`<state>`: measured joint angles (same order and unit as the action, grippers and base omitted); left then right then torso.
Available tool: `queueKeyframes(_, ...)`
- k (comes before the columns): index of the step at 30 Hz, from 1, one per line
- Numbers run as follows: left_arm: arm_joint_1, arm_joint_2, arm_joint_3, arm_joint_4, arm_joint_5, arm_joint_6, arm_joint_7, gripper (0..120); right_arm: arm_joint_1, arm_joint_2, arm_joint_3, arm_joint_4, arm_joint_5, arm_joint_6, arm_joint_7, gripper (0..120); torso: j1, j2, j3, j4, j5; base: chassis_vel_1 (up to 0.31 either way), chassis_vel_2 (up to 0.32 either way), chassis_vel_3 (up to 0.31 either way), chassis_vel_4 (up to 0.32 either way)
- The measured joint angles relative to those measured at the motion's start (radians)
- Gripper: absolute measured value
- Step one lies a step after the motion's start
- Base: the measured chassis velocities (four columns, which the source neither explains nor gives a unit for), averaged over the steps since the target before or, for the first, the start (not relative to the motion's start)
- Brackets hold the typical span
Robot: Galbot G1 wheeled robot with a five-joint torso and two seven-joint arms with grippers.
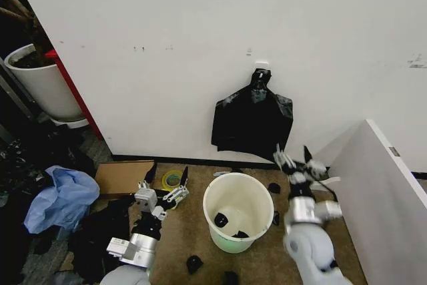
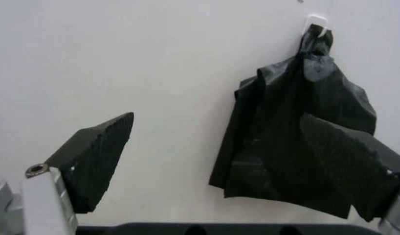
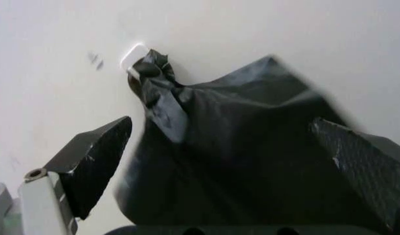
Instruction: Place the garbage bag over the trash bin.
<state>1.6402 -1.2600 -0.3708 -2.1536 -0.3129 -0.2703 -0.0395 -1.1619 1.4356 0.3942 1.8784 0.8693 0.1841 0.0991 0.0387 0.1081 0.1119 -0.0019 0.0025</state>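
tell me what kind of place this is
Probably a cluttered utility or storage corner indoors: a white bin on bare floor, black bags hung on a wall hook, and a plant pot beside piled cloth.

Head view looks down from above; both wrist views face the wall (image 1: 200, 51) closely, sharing the hung black bundle (image 1: 253, 123).

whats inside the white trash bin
The trash bin holds two small black pieces on its floor; no bag lines it. The near wall hides part of the floor.
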Motion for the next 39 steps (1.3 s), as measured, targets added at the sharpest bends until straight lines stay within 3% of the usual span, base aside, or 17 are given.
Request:
queueKeyframes(4,-0.001,0.001,-0.009,-0.001,0.0,0.002,-0.002,100,0.105,0.013,-0.016,-0.078,0.12,-0.016,0.003,100,0.0,0.0,0.0,0.0001,0.0,0.0,0.0,0.0,0.0)
queueKeyframes(14,-0.034,0.011,-0.035,0.023,-0.028,0.012,-0.006,100,0.306,0.074,-0.048,-0.253,0.255,-0.064,0.011,100,0.0,0.0,0.0,-0.0001,0.0,0.0,0.0,0.0,0.0)
queueKeyframes(23,-0.081,0.013,-0.033,0.07,-0.049,0.018,-0.015,100,0.393,0.109,-0.04,-0.333,0.254,-0.066,-0.01,100,0.0,0.0,0.0,-0.0001,0.0001,0.0,0.0,0.0,0.0)
queueKeyframes(26,-0.093,0.012,-0.029,0.08,-0.051,0.019,-0.017,100,0.383,0.11,-0.04,-0.332,0.252,-0.063,-0.027,94,0.0,0.0,0.0,-0.0001,0.0,0.0,0.0,0.0,0.0)
queueKeyframes(33,-0.121,0.003,-0.012,0.111,-0.051,0.019,-0.02,100,0.356,0.108,-0.046,-0.327,0.25,-0.042,-0.081,70,0.0,0.0,0.0,-0.0002,0.0002,0.0,0.0,0.0,0.0)
queueKeyframes(37,-0.134,-0.002,-0.001,0.125,-0.047,0.018,-0.021,100,0.369,0.112,-0.049,-0.346,0.243,-0.026,-0.109,51,0.0,0.0,0.0,-0.0001,0.0001,0.0,0.0,0.0,0.0)
queueKeyframes(39,-0.137,-0.003,0.0,0.127,-0.046,0.018,-0.021,100,0.372,0.112,-0.05,-0.348,0.241,-0.023,-0.112,47,0.0,0.0,0.0,-0.0001,0.0002,0.0,0.0,0.0,0.0)
